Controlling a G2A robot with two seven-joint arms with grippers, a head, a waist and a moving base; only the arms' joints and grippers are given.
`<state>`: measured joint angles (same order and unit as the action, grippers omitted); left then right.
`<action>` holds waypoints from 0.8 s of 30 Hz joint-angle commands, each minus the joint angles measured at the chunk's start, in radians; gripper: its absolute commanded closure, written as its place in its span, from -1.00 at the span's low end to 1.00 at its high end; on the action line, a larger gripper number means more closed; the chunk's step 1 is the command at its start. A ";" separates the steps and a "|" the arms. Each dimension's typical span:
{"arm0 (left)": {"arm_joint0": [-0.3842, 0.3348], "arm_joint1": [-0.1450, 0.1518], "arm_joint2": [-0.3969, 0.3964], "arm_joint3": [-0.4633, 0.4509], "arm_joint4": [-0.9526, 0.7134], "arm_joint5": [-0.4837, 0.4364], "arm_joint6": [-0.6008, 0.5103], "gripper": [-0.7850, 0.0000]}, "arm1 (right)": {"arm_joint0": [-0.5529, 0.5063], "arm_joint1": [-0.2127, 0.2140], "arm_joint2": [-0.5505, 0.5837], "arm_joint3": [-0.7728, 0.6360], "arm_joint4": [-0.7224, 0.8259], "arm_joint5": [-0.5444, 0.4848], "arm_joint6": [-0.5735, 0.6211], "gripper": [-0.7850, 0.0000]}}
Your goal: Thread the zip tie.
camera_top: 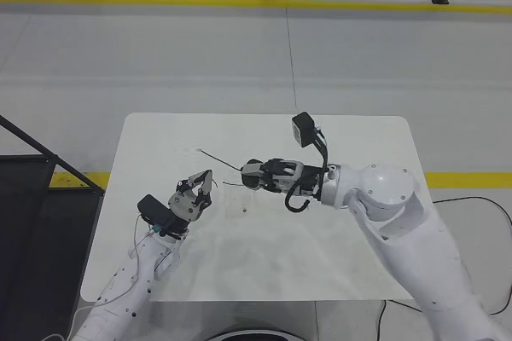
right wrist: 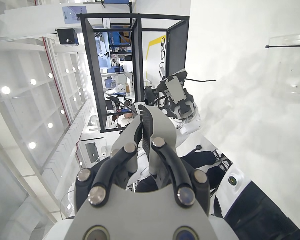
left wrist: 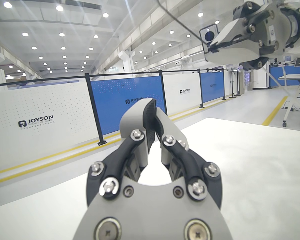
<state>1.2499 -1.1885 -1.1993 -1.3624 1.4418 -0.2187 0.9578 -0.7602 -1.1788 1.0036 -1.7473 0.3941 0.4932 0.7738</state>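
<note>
Pinching the zip tie (left wrist: 175,17) in the right gripper (camera_top: 247,174), fingertips clamped on one end, strap slanting free in the air above the table (camera_top: 341,247); with the left gripper (left wrist: 153,107) near and lower, fingers drawn almost together on another thin black zip tie; likely to miss if reaching for that thin, springy tail through so narrow a gap; likely also to knock the strap aside or tug it from the pinch, spoiling alignment for threading.
</note>
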 commanded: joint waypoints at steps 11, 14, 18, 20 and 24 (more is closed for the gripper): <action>0.000 0.000 0.000 0.000 0.000 0.000 0.000 1.00 | 0.056 0.007 -0.024 0.016 -0.101 0.115 0.042 1.00; 0.000 0.000 0.000 0.000 0.000 0.000 0.000 1.00 | 0.046 0.017 -0.015 0.016 -0.137 0.112 0.073 1.00; 0.000 0.000 0.000 0.000 0.000 0.000 0.000 1.00 | 0.035 0.032 -0.010 0.006 -0.206 0.115 0.129 1.00; 0.000 0.000 0.000 0.000 0.000 0.000 0.000 1.00 | 0.024 0.040 -0.005 0.000 -0.237 0.111 0.152 1.00; 0.000 0.000 0.000 0.000 0.000 0.000 0.000 1.00 | 0.015 0.050 0.002 -0.016 -0.272 0.119 0.180 1.00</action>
<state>1.2499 -1.1885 -1.1993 -1.3624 1.4418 -0.2187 0.9578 -0.7446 -1.1304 1.0051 -1.7619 0.1265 0.6096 0.9488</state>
